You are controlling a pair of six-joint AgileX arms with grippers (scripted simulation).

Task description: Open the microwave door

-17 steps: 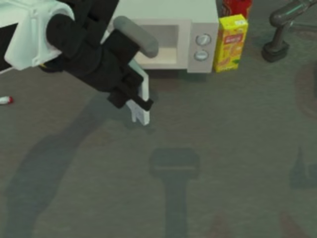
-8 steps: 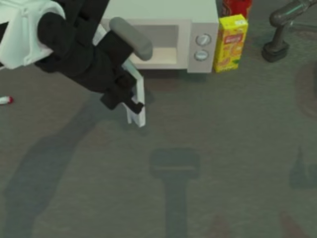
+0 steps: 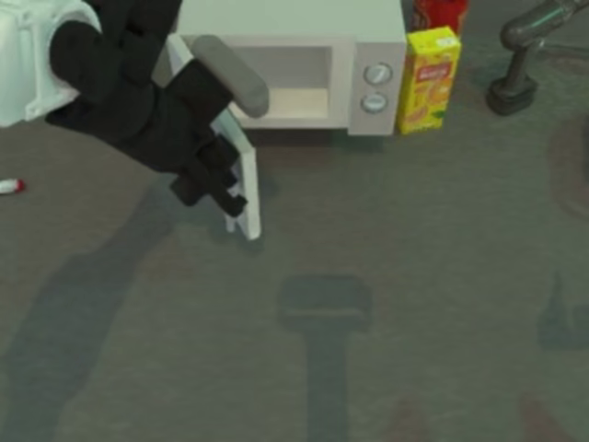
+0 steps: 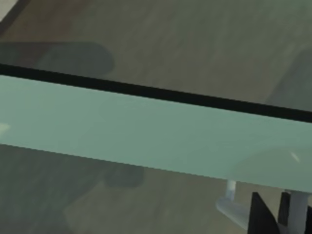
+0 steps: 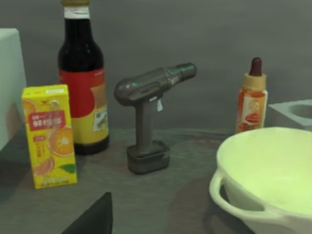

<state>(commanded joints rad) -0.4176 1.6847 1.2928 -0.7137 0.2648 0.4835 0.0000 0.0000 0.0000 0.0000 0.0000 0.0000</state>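
Microwave door (image 3: 247, 189) swung well out from the microwave (image 3: 304, 64) at the tabletop's far edge, cream cavity exposed. Left gripper (image 3: 221, 191) at the door's free edge, fingers seemingly clamped on the handle. Opening stroke under way; next, probably more outward arc. Right arm out of sight.
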